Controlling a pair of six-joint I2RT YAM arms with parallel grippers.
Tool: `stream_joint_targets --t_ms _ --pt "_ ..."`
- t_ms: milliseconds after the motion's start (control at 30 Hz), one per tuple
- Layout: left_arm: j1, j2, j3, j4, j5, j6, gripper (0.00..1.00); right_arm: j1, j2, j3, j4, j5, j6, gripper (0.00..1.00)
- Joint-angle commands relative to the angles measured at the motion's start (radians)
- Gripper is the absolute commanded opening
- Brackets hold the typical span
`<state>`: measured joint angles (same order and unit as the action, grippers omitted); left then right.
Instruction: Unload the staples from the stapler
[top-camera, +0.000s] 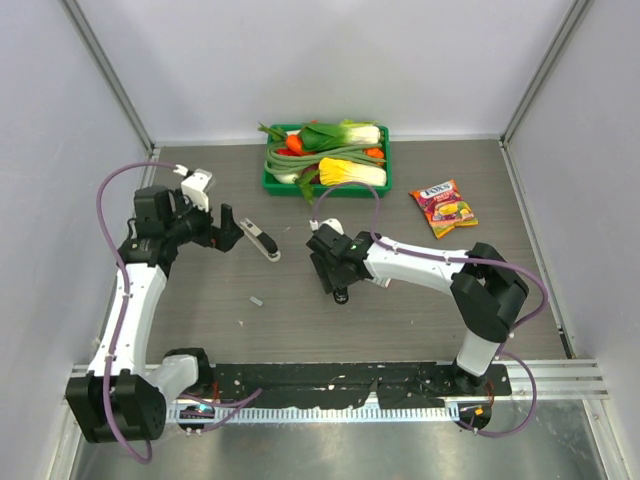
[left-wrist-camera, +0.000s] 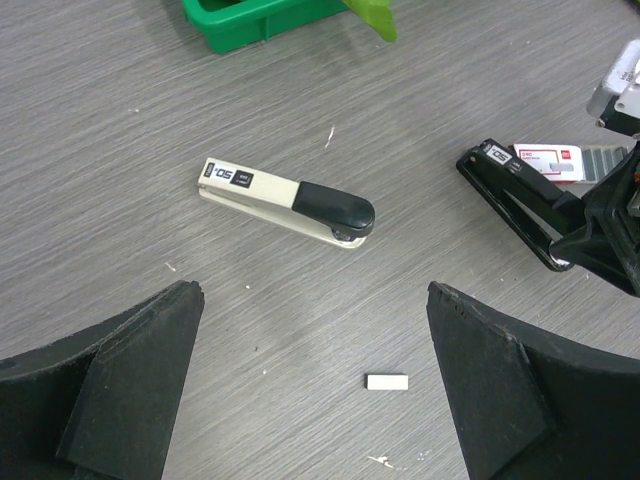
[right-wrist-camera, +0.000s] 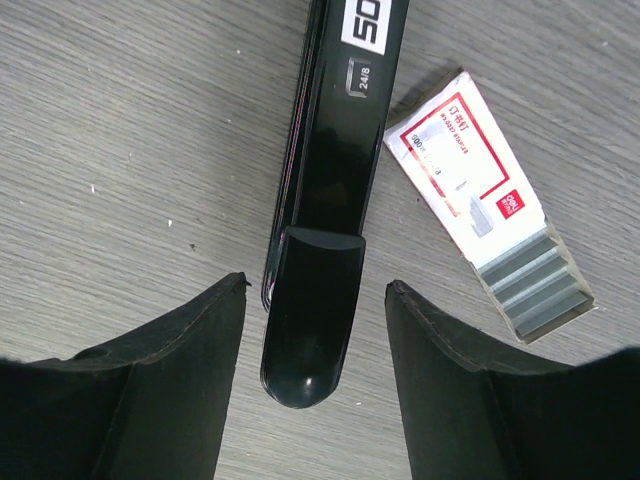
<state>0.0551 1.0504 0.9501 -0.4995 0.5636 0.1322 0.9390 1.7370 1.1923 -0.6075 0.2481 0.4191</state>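
**Both pincers apart; right one straddles the black stapler, white stapler lies free**

In the overhead view the left gripper (top-camera: 232, 228) sits left of centre with its jaws spread as wide as they go, holding nothing. The white stapler (top-camera: 262, 240) lies on the table (top-camera: 420, 300) just to its right, not touching it. In the left wrist view the two fingers (left-wrist-camera: 120, 390) fill the lower corners. The white stapler (left-wrist-camera: 285, 200) lies closed and flat above the gap between them, its black-capped end pointing to the right of the frame. A short grey staple strip (left-wrist-camera: 387, 381) rests on the bare wood in the lower middle, apart from both fingers; overhead it shows below the white stapler (top-camera: 257, 299).

The right gripper (top-camera: 333, 278) is at centre frame, pointing down at the table. In its wrist view the jaws stand apart on either side of the rounded end of the black stapler (right-wrist-camera: 330, 200), which runs up the frame between them. A sliver of table shows on each side, so they are not clamped on it. A pink-and-white staple box (right-wrist-camera: 465, 170) lies to the upper right, with grey staples sticking out of its lower end.
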Motion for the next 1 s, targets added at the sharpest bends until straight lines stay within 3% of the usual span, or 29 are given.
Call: stream_joint_targets --t_ms 0,333,500,700,833,967 --pt "-0.021 -0.026 -0.013 -0.008 -0.019 0.030 1.00 0.004 0.001 -0.013 0.054 -0.009 0.033 0.59" --pt "-0.101 -0.039 -0.037 -0.016 -0.062 0.053 1.00 0.004 -0.024 0.016 0.126 -0.038 0.076 0.30" --pt "-0.136 -0.044 -0.047 -0.020 -0.062 0.049 1.00 0.004 -0.089 0.007 0.302 -0.069 0.150 0.16" --pt "-0.163 -0.047 -0.070 -0.047 0.031 0.026 1.00 0.004 -0.208 -0.036 0.546 -0.079 0.242 0.14" --pt "-0.185 -0.044 -0.085 -0.100 0.079 0.058 1.00 0.004 -0.203 0.016 0.523 -0.079 0.248 0.13" --pt "-0.198 -0.061 -0.103 -0.131 0.085 0.105 1.00 0.006 -0.249 -0.036 0.584 -0.081 0.273 0.13"
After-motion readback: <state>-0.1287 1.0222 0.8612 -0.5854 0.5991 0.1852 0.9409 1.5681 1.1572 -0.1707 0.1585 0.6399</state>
